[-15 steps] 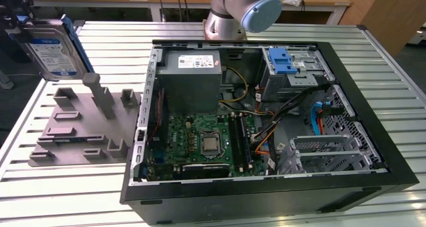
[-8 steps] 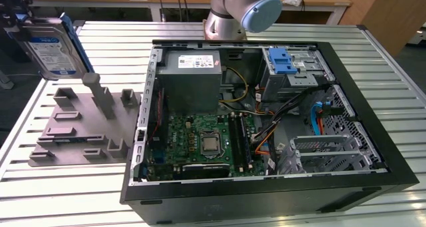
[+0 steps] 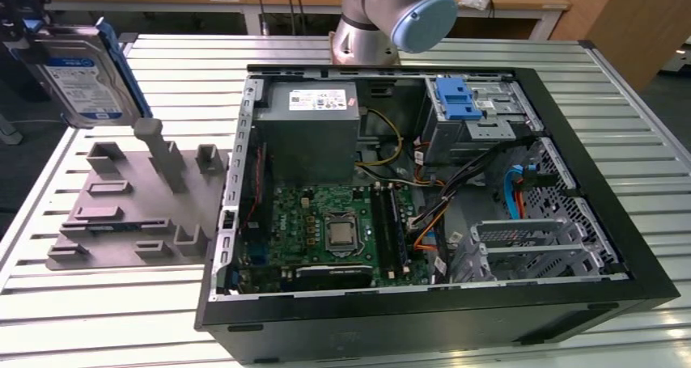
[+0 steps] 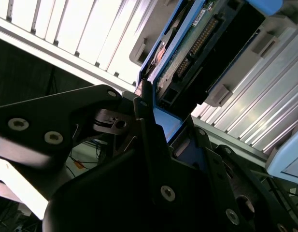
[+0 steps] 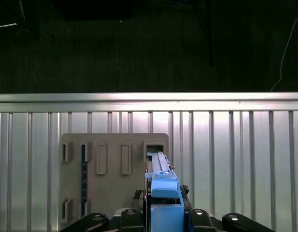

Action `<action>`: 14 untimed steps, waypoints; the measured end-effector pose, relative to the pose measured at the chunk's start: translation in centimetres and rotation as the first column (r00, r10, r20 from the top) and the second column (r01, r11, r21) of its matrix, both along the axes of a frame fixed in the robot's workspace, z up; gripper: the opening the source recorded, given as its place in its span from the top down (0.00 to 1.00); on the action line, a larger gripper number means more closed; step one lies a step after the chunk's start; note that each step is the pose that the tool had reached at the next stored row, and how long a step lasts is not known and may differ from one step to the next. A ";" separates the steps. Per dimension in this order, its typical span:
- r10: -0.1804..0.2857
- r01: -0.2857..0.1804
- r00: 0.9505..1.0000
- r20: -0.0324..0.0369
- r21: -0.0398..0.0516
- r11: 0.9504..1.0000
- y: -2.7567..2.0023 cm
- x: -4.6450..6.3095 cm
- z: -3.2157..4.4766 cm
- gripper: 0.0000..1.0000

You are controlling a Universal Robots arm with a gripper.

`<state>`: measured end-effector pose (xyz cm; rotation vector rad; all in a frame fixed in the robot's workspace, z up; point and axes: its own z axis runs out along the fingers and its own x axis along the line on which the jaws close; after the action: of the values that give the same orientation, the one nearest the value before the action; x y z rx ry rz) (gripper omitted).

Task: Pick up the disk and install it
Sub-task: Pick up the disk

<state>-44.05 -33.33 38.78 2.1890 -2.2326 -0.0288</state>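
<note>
The disk [image 3: 81, 73] hangs upright in the air at the exterior view's far left, above the grey holder block [image 3: 129, 206]. It is silver-grey with a white-and-blue label and blue side rails. In the second wrist view my gripper [image 4: 156, 113] is shut on the disk [image 4: 187, 53], with black fingers [image 4: 144, 121] clamped on its blue rail. In the first wrist view the disk [image 5: 163, 188] is seen edge-on between the gripper [image 5: 164, 215] halves, above a slot of the holder block [image 5: 115, 169].
An open computer case [image 3: 604, 303] lies on the slatted metal table [image 3: 97, 319] to the exterior view's right of the block. Inside are a motherboard [image 3: 329, 230], a grey power supply [image 3: 313, 133], cables and a drive cage with a blue latch [image 3: 462, 101]. The arm's base [image 3: 389, 20] stands behind the case.
</note>
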 end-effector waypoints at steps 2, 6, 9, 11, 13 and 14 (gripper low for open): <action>0.000 0.000 1.000 0.000 0.000 1.000 0.00 0.0 0.08 0.64; 0.000 0.000 1.000 0.000 0.000 1.000 0.00 0.0 0.22 0.64; 0.000 0.000 1.000 0.000 0.000 1.000 0.00 0.0 0.29 0.64; 0.000 0.000 1.000 0.000 0.000 1.000 0.00 0.0 0.35 0.64; 0.000 0.000 1.000 0.000 0.000 1.000 0.00 0.0 0.42 0.64; 0.000 0.000 1.000 0.000 0.000 1.000 0.00 0.0 0.47 0.64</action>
<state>-44.05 -33.33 39.25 2.1890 -2.2325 -0.0289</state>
